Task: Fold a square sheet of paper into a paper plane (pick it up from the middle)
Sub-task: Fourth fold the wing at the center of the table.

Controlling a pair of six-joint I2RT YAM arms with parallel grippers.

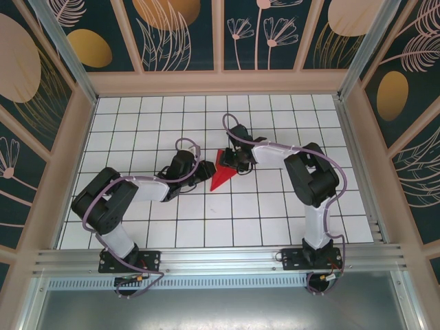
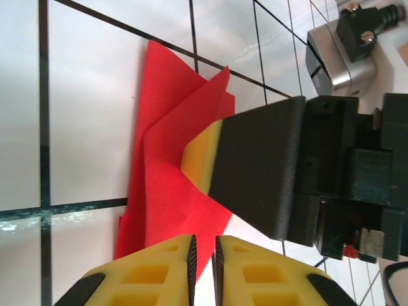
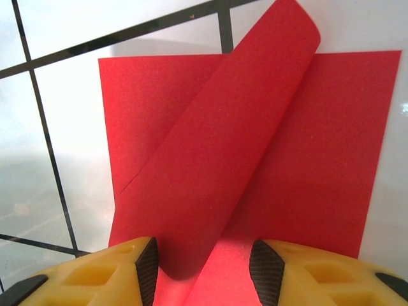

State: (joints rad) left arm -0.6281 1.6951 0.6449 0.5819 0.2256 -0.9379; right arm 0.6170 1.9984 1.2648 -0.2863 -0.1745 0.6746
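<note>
right gripper (image 3: 204, 271): jaws spread, straddling a curled-over flap of the square sheet of paper (image 3: 255, 146), no clamp that I can see. left gripper (image 2: 204, 271): fingers almost pressed together at the sheet's edge; can't tell if they nip it. Sheet lies part-folded mid-table (image 1: 172, 220). You look mid-fold: next, lay the flap flat and press the crease.

Both arms are built alike. The left arm (image 1: 110, 199) and the right arm (image 1: 311, 177) have chunky black joints, white tube links and a pale lilac cable (image 1: 342, 180) looping alongside. Each stands on a black bolted base plate (image 1: 130, 261). The fingers (image 3: 102, 274) are yellow, with hollow cells and black edges.
</note>
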